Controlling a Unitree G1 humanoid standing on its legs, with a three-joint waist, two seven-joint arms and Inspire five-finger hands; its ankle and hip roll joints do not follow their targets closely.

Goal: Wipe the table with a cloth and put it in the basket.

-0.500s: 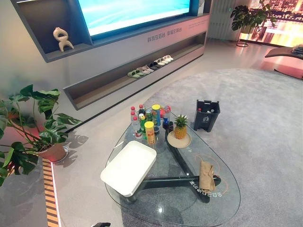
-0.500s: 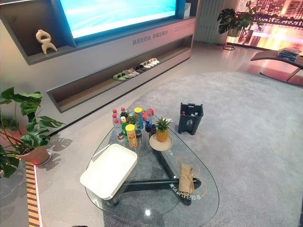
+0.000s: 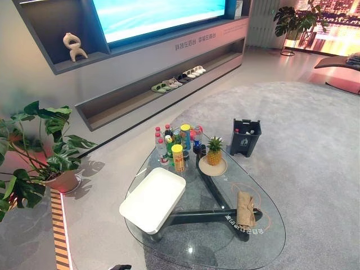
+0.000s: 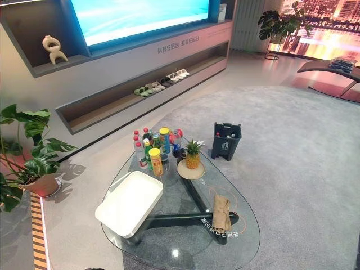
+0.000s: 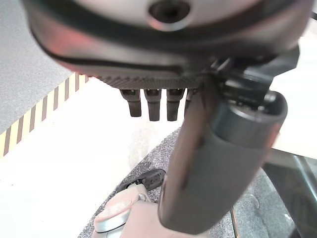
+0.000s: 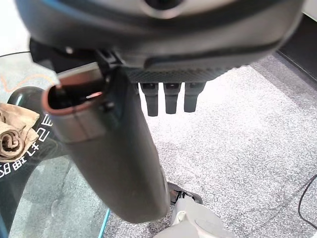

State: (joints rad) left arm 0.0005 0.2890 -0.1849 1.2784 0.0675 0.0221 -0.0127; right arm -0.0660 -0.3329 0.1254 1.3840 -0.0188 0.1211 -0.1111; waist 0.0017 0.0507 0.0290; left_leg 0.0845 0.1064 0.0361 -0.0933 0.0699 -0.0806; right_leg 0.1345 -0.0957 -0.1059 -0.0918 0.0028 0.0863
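Cloth (image 3: 245, 208) lies crumpled at lower right of the table (image 3: 208, 242), white basket (image 3: 153, 198) unfilled, left hand (image 5: 153, 104) and right hand (image 6: 171, 99) fingers apart, empty: wiping and stowing remain

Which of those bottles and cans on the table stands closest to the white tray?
The tall yellow can, at the cluster's front; the bottles stand behind it.

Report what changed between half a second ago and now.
Nothing has visibly changed. The cloth still lies bunched on the right side of the glass table, apart from the white basket. The left hand and right hand stay open and hold nothing.
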